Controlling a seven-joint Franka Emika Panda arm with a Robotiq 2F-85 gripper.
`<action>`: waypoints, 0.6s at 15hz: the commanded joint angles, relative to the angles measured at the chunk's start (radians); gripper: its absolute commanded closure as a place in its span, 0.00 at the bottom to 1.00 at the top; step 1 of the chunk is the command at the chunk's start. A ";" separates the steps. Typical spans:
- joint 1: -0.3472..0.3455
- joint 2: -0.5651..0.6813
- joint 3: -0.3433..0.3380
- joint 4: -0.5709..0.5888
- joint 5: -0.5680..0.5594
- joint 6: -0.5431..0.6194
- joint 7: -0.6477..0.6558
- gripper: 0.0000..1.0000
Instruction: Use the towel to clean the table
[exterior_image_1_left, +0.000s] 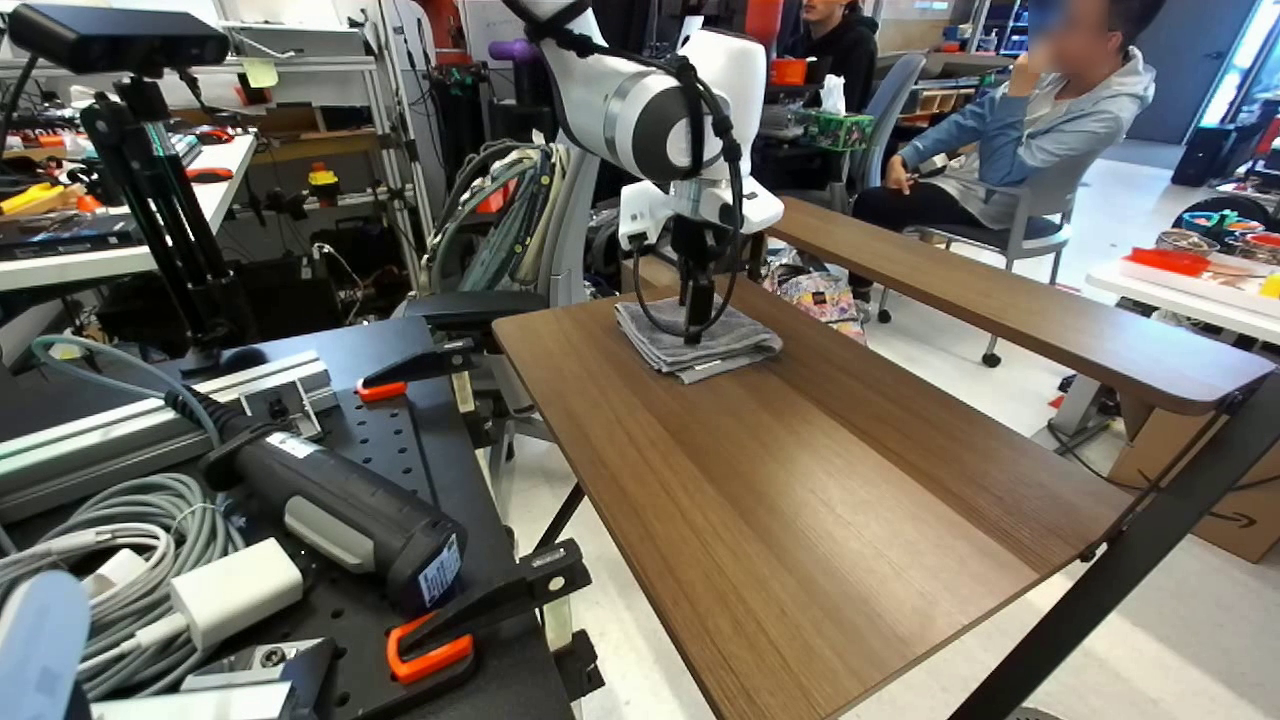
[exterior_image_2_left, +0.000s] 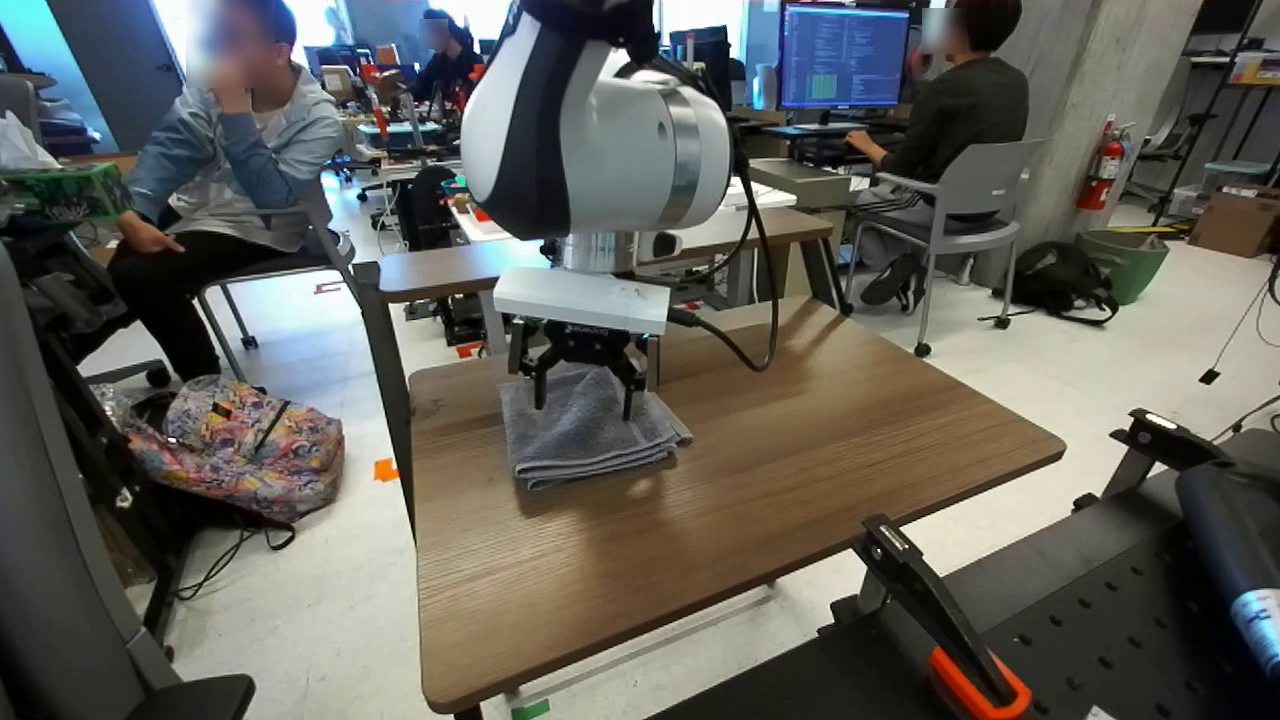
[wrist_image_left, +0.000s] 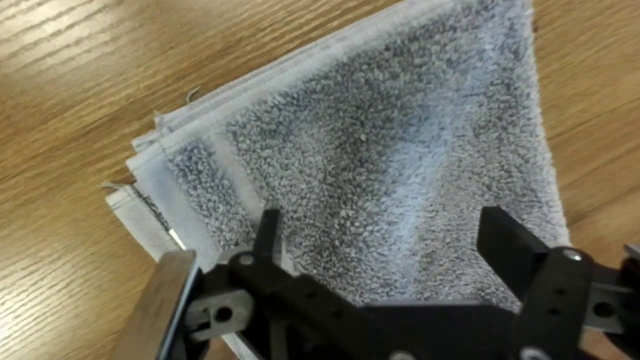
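I have the brown wood-grain worktop (exterior_image_1_left: 800, 520) in both exterior views, a narrower brown shelf (exterior_image_1_left: 1000, 300) along one side with a gap between, a black perforated board (exterior_image_1_left: 385, 430) on the opposite side. My white arm (exterior_image_2_left: 600, 150) hangs over one end of the worktop. Patterned backpack (exterior_image_2_left: 250, 440) down on the floor (exterior_image_2_left: 300, 620) near that end. Towel (exterior_image_2_left: 590, 450): grey, folded in layers, lying on the worktop close to that same end, its middle rumpled into a ridge; wrist view shows pale bands (wrist_image_left: 237, 175) across one side. Pincer (exterior_image_2_left: 584, 408) points down at the towel, spread wide; I see its two fingers (wrist_image_left: 271, 232) well apart, the ridge between them. Whether their tips touch the towel, I cannot tell.
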 joint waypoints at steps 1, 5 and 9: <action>-0.011 0.065 0.002 0.089 0.017 -0.022 -0.009 0.00; -0.015 0.085 -0.017 0.118 0.011 -0.027 -0.002 0.00; -0.039 0.082 -0.051 0.109 0.003 -0.042 -0.003 0.00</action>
